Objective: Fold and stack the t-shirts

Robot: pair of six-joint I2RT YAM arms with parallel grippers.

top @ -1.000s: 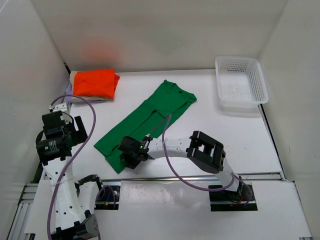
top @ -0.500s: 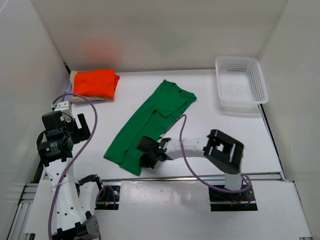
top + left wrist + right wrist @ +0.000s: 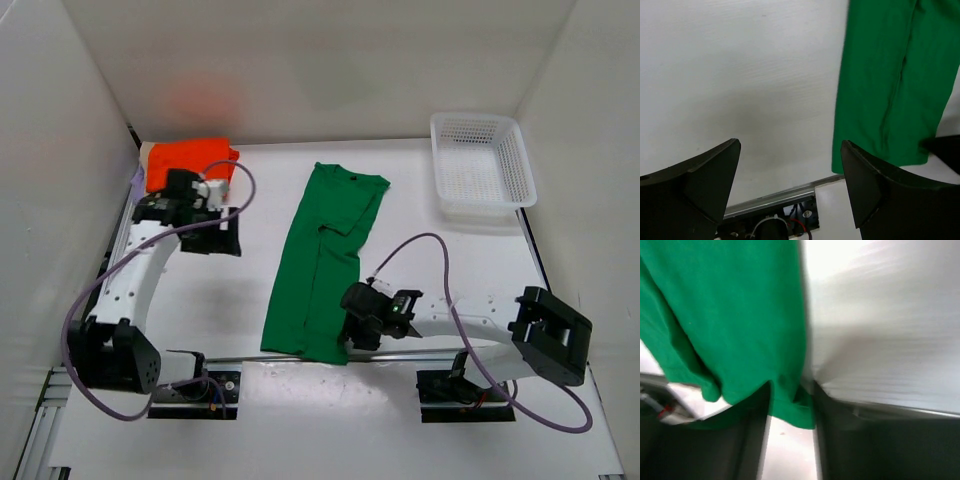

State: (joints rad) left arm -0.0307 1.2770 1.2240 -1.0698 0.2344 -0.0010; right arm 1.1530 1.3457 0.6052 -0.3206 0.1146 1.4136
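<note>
Green t-shirt (image 3: 325, 260), near corner between right jaws; left jaws well apart

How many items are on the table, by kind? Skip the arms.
T-shirts: 4 (green t-shirt spread out long; orange-red t-shirt folded at the far left; beige and lavender ones under it)
Baskets: 1 (white mesh basket, far right, nothing in it)
Total: 5
I cannot tell whether more cloth lies under the orange-red, beige and lavender ones.
</note>
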